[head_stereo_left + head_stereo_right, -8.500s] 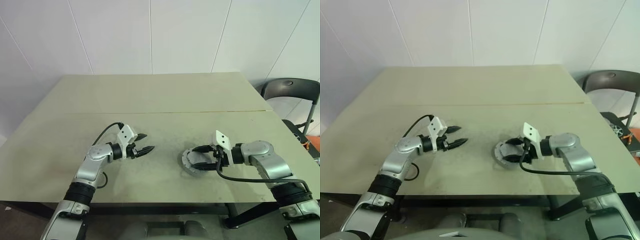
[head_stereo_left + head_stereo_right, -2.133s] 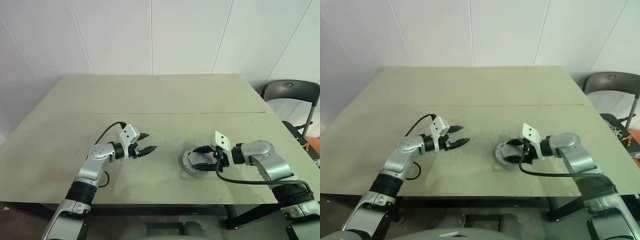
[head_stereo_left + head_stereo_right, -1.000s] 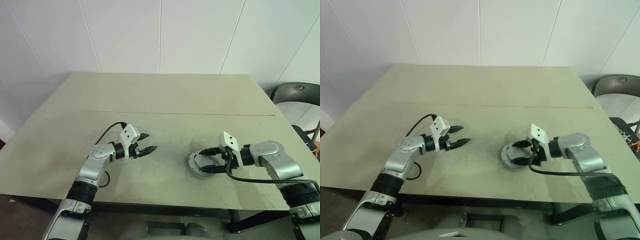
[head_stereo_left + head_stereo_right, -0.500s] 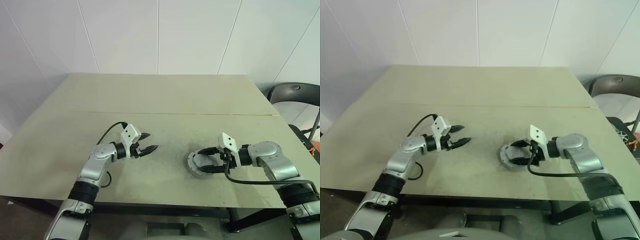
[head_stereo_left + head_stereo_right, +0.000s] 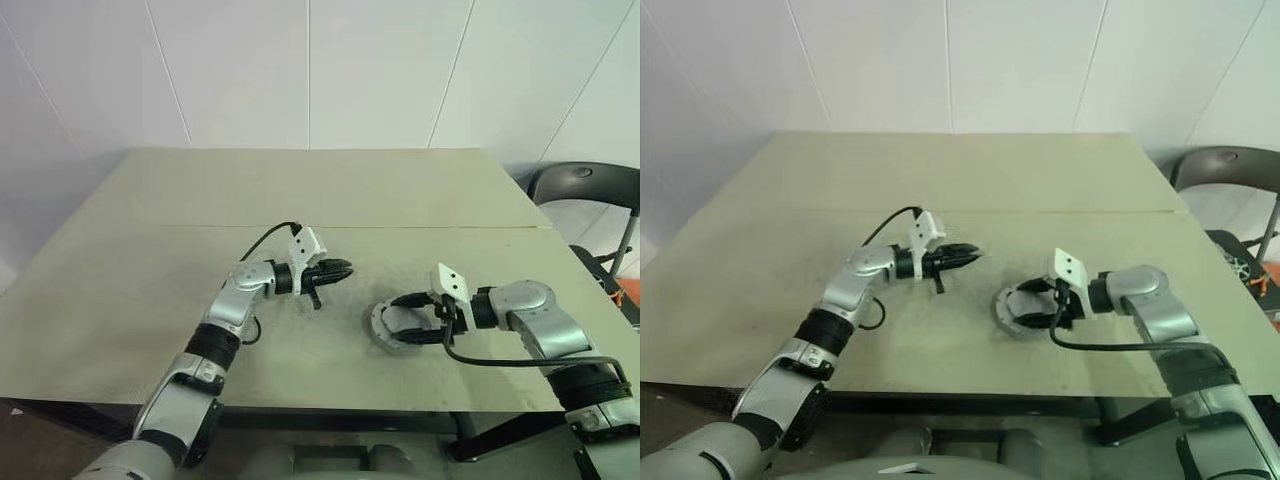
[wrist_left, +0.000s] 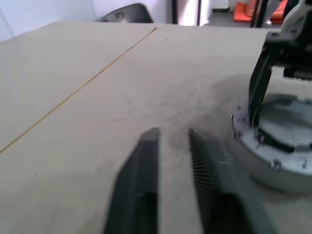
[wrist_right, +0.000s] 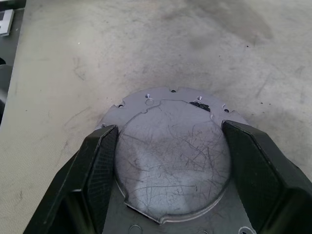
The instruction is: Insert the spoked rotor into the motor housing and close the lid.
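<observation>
Short round silver-grey motor housing (image 5: 392,328) flat on the beige scuffed table (image 5: 300,190), a little right of centre near the front edge. Top covered by a scratched grey metal lid (image 7: 173,156) with small screw holes round the rim. Right gripper (image 5: 408,318) of two black fingers reaching in from 3 o'clock of the housing, spread wide, one finger (image 7: 100,161) at each side of the raised round plate, close against its edge; contact not certain. Left gripper (image 5: 340,269) at about 10 o'clock of the housing, near it but apart, above the tabletop, pointing toward the robot's right. Fingers (image 6: 146,165) drawn nearly together with only a narrow slit between, nothing pinched. Dark chair (image 5: 585,180) off the table's far right corner, at 2 o'clock of the housing.
</observation>
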Controlling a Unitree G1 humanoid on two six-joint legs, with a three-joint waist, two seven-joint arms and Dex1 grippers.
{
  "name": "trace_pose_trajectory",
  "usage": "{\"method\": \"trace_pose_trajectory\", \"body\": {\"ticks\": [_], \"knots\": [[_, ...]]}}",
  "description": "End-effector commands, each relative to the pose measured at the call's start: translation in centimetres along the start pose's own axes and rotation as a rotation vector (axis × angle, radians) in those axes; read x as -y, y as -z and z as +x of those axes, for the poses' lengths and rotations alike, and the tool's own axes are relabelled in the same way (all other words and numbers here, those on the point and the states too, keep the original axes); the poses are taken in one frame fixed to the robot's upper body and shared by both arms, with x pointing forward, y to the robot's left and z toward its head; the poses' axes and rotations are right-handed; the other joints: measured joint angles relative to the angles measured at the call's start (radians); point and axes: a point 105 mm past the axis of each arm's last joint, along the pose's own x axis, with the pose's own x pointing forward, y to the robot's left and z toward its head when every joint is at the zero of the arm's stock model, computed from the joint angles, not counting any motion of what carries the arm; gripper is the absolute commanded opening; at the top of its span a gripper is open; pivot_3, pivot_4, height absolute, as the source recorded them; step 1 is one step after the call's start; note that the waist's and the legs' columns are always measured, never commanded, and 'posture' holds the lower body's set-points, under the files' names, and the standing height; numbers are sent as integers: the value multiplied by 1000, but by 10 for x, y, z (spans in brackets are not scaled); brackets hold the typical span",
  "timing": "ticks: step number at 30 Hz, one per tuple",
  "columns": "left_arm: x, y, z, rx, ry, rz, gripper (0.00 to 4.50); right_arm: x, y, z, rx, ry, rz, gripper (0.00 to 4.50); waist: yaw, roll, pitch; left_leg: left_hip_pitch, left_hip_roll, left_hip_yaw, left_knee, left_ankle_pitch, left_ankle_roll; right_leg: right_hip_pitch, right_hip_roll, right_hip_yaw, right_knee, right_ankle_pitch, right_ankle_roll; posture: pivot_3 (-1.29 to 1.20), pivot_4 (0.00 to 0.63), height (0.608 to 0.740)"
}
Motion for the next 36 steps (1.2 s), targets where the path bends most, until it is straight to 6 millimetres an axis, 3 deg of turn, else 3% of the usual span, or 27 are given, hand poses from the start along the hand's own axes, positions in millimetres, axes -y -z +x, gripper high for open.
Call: {"method": "trace_pose_trajectory", "body": {"ticks": [1, 6, 10, 11, 16, 19, 22, 27, 32, 36], "knots": [[8, -12, 18, 1, 83, 68, 16, 2, 34, 6, -131, 41, 76, 3036, -9, 0, 0, 0, 0, 0, 0, 0, 0, 0, 0, 0, 0, 0, 0, 0, 0, 740], [26, -32, 41, 65, 212, 59, 16, 4, 35, 8, -136, 46, 77, 3036, -11, -1, 0, 1, 0, 0, 0, 0, 0, 1, 0, 0, 0, 0, 1, 0, 0, 740], [43, -30, 47, 40, 343, 46, 16, 6, 35, 9, -138, 52, 73, 3036, -16, 0, 0, 5, 0, 1, 0, 0, 0, 4, 1, 0, 0, 0, 0, 0, 0, 740], [48, -24, 47, 10, 377, 40, 16, 6, 35, 10, -139, 53, 72, 3036, -19, 0, 0, 6, 0, 1, 0, 0, 0, 6, 1, 0, 0, 0, 0, 0, 0, 740], [60, 52, 29, -395, 439, 175, 16, 6, 36, 11, -133, 65, 71, 3036, -37, -1, 1, 13, 1, 0, 0, -2, -3, 14, 1, 0, -3, 0, 0, 0, 0, 740], [71, 61, 21, -411, 479, 122, 16, 6, 36, 12, -129, 72, 72, 3036, -37, -5, -3, 13, 1, -1, -1, -2, -3, 19, 1, 0, -4, 0, 0, 0, 0, 740], [70, 53, 25, -347, 440, 133, 16, 6, 35, 12, -122, 79, 72, 3036, -42, -1, -6, 12, 3, -2, 0, -3, -4, 24, 1, -4, -10, -1, 0, 0, 0, 740], [46, 7, 35, -80, 261, 79, 16, 6, 18, 12, -24, 67, 99, 3036, -57, 8, -10, 3, 15, -3, 1, -3, -4, 28, 0, -25, -28, -1, 0, 0, 0, 740], [16, -25, 22, 101, 109, -1, 16, 4, -13, 10, 130, 50, 120, 3036, -54, 6, -5, -3, 12, -2, 1, 0, -1, 7, -4, -18, -10, 5, 5, 0, 0, 740], [3, -29, 8, 140, 30, -17, 16, 3, -30, 9, 198, 38, 118, 3036, -53, 8, -1, -7, 13, -1, -4, 0, -2, -6, -1, -18, 0, 7, 6, 0, 0, 740]]}}
